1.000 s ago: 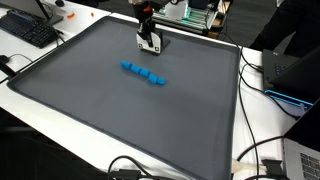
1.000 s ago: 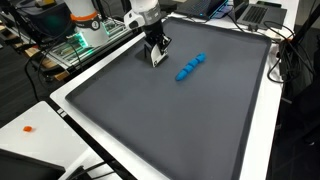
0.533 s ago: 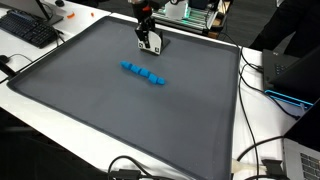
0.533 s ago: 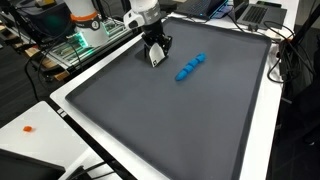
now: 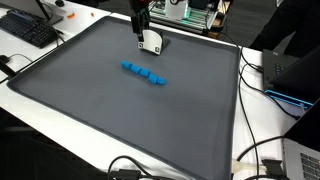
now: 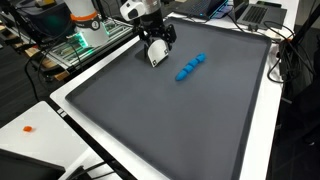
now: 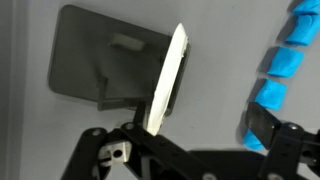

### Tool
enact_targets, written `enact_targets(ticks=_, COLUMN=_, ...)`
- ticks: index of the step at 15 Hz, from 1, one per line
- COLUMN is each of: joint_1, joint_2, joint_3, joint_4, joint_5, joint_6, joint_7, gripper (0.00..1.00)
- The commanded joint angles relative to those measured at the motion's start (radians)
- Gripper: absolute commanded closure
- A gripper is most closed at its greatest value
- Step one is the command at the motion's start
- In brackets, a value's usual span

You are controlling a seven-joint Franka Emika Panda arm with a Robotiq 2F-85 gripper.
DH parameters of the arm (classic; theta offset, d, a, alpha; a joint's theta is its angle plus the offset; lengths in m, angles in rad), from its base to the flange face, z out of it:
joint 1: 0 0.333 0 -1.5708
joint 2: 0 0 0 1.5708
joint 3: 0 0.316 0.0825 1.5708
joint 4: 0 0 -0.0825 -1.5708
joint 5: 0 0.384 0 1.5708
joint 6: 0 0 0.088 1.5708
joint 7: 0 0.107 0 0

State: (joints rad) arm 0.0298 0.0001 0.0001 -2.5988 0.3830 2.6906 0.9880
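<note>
A thin white plate (image 7: 168, 80) stands on edge on the grey mat (image 5: 90, 115) near its far edge, and it shows in both exterior views (image 5: 151, 41) (image 6: 155, 56). My gripper (image 7: 195, 135) hangs just above it, open, with the plate near the left finger and apart from the right finger (image 7: 266, 126). In an exterior view the gripper (image 5: 141, 24) sits above the plate's back side. A short row of blue blocks (image 5: 143, 74) (image 6: 190, 67) lies on the mat a little way off. In the wrist view the blue blocks (image 7: 283, 62) are at the right edge.
A white table border (image 6: 60, 100) runs round the mat. A black keyboard (image 5: 28, 28) lies off one corner and a laptop (image 5: 290, 75) with cables off the other side. Electronics (image 6: 85, 30) stand behind the arm. A small orange item (image 6: 29, 128) rests on the border.
The jaws have gone from shut on the white plate to open. The gripper has risen slightly, leaving the plate standing on the mat. The blue blocks have not moved.
</note>
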Motion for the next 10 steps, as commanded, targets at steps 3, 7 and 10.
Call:
enact_targets(ticks=3, joint_1=-0.022, joint_2=-0.123, joint_3=0.000, joint_4=-0.011, joint_5=-0.122, joint_6=-0.106, joint_7=-0.064, gripper=0.00)
enact_targets(ticks=7, joint_1=-0.033, joint_2=-0.158, joint_3=0.012, joint_4=0.036, joint_5=-0.215, joint_6=-0.199, joint_7=-0.138, gripper=0.00)
enact_targets(ticks=10, joint_1=-0.033, joint_2=-0.161, joint_3=0.027, joint_4=0.092, joint_5=-0.308, joint_6=-0.286, joint_7=-0.205, gripper=0.00)
